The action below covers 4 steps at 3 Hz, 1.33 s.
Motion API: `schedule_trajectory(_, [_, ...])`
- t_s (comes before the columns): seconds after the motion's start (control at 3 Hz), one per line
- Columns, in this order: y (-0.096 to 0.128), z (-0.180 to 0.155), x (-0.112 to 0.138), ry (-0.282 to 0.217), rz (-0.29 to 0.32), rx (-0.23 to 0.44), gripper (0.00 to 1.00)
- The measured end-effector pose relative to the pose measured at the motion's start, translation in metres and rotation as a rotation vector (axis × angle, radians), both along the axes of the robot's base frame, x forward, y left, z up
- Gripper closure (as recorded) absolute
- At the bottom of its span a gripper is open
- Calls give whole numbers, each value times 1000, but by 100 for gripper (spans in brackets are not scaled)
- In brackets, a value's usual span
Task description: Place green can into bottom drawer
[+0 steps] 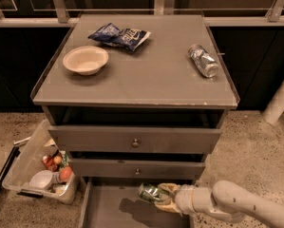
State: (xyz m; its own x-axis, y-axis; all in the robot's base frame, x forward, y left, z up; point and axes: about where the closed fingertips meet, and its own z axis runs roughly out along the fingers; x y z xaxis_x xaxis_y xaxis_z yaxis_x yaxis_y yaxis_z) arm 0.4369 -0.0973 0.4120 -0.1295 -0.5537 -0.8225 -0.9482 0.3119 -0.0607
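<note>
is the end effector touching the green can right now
Touching. The camera view shows the end effector, low over the open bottom drawer, clamped around the right end of the green can, with no gap between them.

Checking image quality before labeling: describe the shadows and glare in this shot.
Camera view: the green can, held by the gripper over the bottom drawer, casts a dark shadow on the drawer floor. Camera view: the silver can glints brightly; the background is dim.
</note>
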Motion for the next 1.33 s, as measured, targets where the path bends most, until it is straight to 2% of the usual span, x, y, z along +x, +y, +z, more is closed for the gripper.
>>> schedule_trajectory(0.33, [4, -29, 20, -33, -16, -52, 100])
schedule_trajectory(0.67, [-5, -50, 37, -35, -53, -82, 100])
schedule_trajectory(1.0, [-5, -50, 37, -35, -53, -82, 100])
schedule_trajectory(1.33, [4, -69, 35, -19, -36, -98, 100])
